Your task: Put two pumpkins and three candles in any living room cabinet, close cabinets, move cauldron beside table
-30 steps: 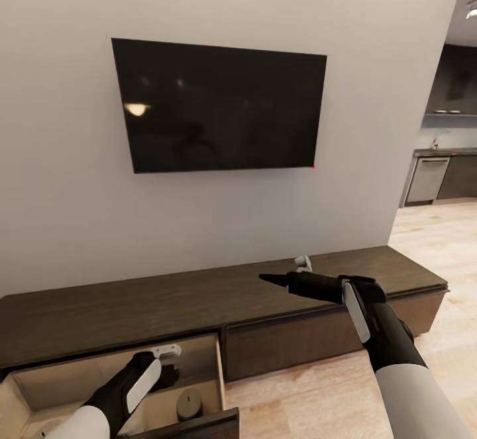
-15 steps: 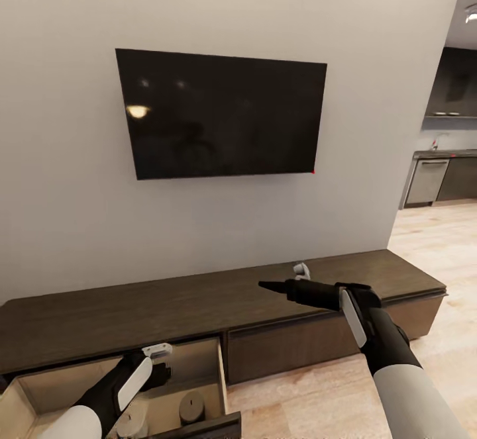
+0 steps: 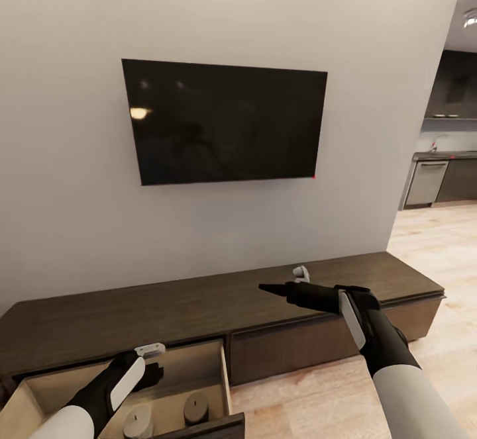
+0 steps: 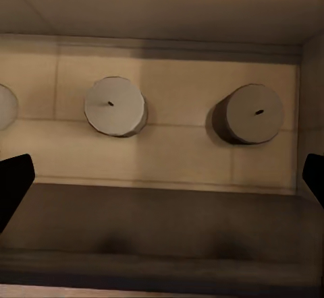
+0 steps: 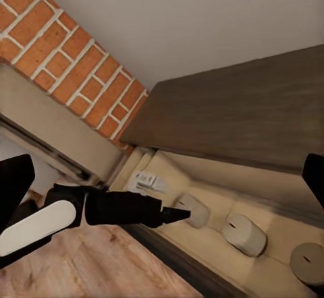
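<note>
Head view: the left gripper (image 3: 154,365) is masked by its own wrist; jaw spacing indeterminate. The open drawer (image 3: 212,366) of the cabinet (image 3: 199,306) is cropped at 6 to 7 o'clock. Left wrist view: a third candle (image 4: 5,107) is cut by the 9 o'clock edge. Right wrist view: one candle (image 5: 192,210) is partly hidden behind the left fingertip (image 5: 177,213).

Candles (image 4: 115,106) sit in a row in the open cabinet (image 3: 199,313) drawer below my left gripper (image 3: 154,367). My right gripper (image 3: 271,288) hangs over the cabinet top, right of that.
</note>
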Available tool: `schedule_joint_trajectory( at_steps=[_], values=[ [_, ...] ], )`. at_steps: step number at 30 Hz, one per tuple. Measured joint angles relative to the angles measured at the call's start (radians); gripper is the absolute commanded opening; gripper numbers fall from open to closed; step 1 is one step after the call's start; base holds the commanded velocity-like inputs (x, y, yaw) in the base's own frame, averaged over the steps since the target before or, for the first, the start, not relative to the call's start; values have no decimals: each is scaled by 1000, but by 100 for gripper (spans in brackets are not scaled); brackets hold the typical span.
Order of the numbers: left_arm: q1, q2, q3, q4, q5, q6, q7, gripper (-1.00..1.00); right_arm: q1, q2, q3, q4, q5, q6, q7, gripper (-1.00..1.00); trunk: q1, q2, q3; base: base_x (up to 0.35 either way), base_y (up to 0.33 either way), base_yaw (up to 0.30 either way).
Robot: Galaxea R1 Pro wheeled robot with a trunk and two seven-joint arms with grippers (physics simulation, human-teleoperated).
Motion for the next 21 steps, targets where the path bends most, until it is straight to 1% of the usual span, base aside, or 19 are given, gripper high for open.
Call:
schedule_joint_trajectory(
  at_steps=[5, 12, 17, 21],
  values=[
    [0, 0, 0, 0, 0, 0, 0, 100, 0, 0, 0, 10, 0, -1, 0, 100, -19, 35, 16, -188, 95, 0],
    [0, -1, 0, 0, 0, 0, 0, 100, 0, 0, 0, 16, 1, -1, 0, 100, -46, 84, 38, -65, 35, 0],
    [0, 0, 0, 0, 0, 0, 0, 100, 0, -1, 0, 18, 1, -1, 0, 100, -65, 119, 53, -222, 161, 0],
    [0, 0, 0, 0, 0, 0, 1, 100, 0, -1, 0, 18, 0, -1, -1, 100, -80, 147, 66, -75, 63, 0]
  ],
)
